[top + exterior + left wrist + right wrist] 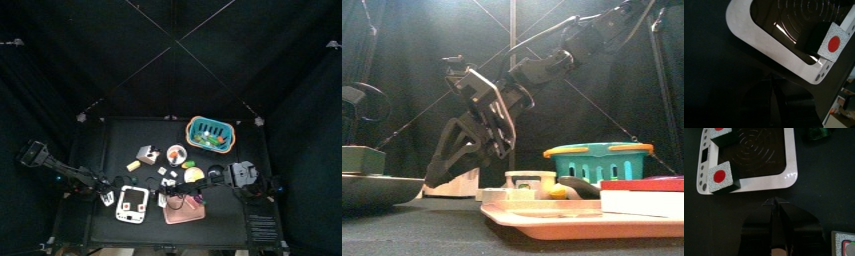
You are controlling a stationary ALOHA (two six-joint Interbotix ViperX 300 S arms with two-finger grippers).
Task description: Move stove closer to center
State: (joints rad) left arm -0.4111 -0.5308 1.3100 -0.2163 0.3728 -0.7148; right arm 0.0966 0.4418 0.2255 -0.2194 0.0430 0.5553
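The stove [131,203] lies near-left on the surface [134,135], so the left gripper [108,197] crowds its edge, grip untellable; the right gripper [774,204] is partly closed, most likely holding something.

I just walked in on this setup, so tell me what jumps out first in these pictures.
The white stove catches the eye first, lying at the table's front left, with the left gripper at its left edge. Behind it, at the back right, stands the teal basket. Just right of the stove lies the pink board.

Left arm [67,178] low, right arm [254,180] extended
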